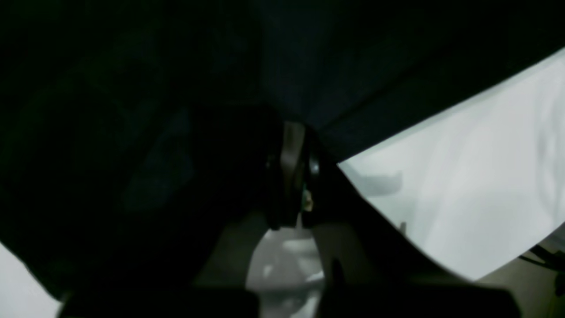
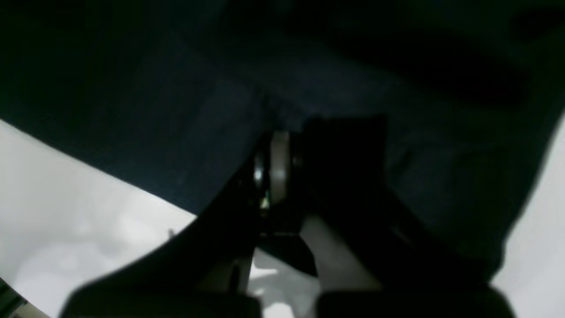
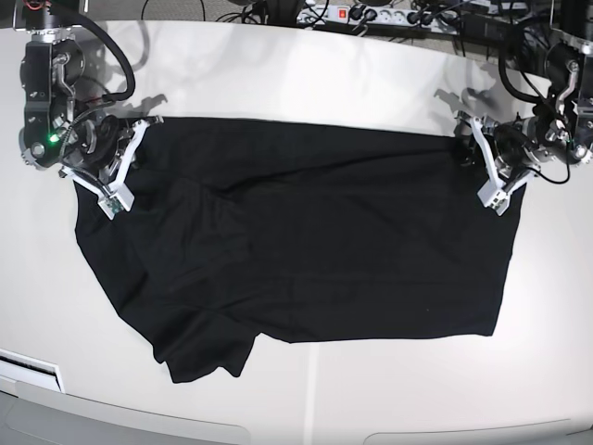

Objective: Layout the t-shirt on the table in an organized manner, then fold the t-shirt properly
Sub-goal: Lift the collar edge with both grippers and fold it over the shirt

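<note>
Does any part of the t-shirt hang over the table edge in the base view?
No, the whole t-shirt lies on the white table.

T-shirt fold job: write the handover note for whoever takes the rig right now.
Left gripper: shut on the t-shirt at its far corner on the base view's right.
Right gripper: shut on the t-shirt at the far corner on the base view's left.
T-shirt: spread wide on the table, far edge pulled fairly straight between both grippers; one sleeve bunches out at the near left, with wrinkles around it.
Done: rough layout.
Left: flatten the near-left sleeve and wrinkles, then all the folds.
</note>
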Controlling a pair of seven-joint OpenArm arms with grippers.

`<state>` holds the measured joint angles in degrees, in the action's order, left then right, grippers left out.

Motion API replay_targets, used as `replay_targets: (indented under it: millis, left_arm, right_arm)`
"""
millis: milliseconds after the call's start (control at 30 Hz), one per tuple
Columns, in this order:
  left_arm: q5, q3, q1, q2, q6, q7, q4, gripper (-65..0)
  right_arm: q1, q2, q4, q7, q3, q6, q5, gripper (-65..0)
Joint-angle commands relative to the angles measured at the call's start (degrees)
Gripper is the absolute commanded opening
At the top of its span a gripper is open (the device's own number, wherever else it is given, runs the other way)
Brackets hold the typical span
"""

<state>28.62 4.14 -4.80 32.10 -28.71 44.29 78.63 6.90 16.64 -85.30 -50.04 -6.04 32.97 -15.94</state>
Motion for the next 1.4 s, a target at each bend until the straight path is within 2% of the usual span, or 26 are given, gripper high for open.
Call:
replay_targets:
  millis: [0,100,200,300,367,433,500,667,967,1133,1300,1367]
  left_arm:
    - [0.3,0.4,0.7,0.9,0.1,-1.5,0.4,-65.0]
    - [0.3,0.4,0.7,0.9,0.1,-1.8,-0.5,-65.0]
    - [-0.8,0.4,0.7,0.9,0.1,-1.9,-1.8,-65.0]
    - [-3.6,0.4,0.7,0.9,0.1,-1.2,-3.4,-65.0]
    - [-4.2,0.4,0.7,0.9,0.0,1.4,-4.0,-65.0]
    - [-3.4,0.4,0.3,1.0,-0.8,4.9,-4.0,-65.0]
    - [0.1,0.4,-0.2,1.1,-2.7,8.4,-4.0,-65.0]
    - [6.6,0.4,-2.5,1.3,-6.8,11.5,-2.9,-65.0]
    - [7.0,0.4,-5.5,2.9,-8.1,11.7,-0.8,-65.0]
    - [10.0,0.4,-5.5,5.9,-9.5,12.0,-0.8,-65.0]
    - [17.2,0.4,-5.5,7.1,-10.3,15.3,-0.8,-65.0]
    - [20.4,0.4,-5.5,7.1,-11.3,17.0,-0.8,-65.0]
  right_arm:
    - [-1.1,0.8,0.1,1.9,-0.3,-0.6,0.9,-65.0]
    - [-1.2,0.8,3.9,6.4,-0.3,-0.6,4.2,-65.0]
    - [-1.2,0.8,7.0,6.3,-0.2,-0.6,4.2,-65.0]
    - [-1.0,0.8,7.5,2.1,-0.2,-1.1,4.2,-65.0]
    - [-1.0,0.8,7.5,-2.5,-0.3,-1.0,3.4,-65.0]
    - [-0.9,0.9,7.5,-7.8,-0.3,0.5,0.9,-65.0]
    - [-0.1,1.2,7.0,-11.6,-0.3,2.0,-2.4,-65.0]
    - [5.8,2.3,2.5,-12.6,-0.3,2.3,-5.1,-65.0]
    - [17.1,3.5,-6.2,-12.6,-0.3,-0.8,-4.3,-65.0]
    - [20.2,3.6,-6.3,-12.6,-0.4,-5.6,2.2,-65.0]
    - [22.5,3.5,-6.5,-12.6,-0.4,-6.0,2.5,-65.0]
    - [23.4,3.5,-6.6,-12.6,-0.4,-7.6,2.5,-65.0]
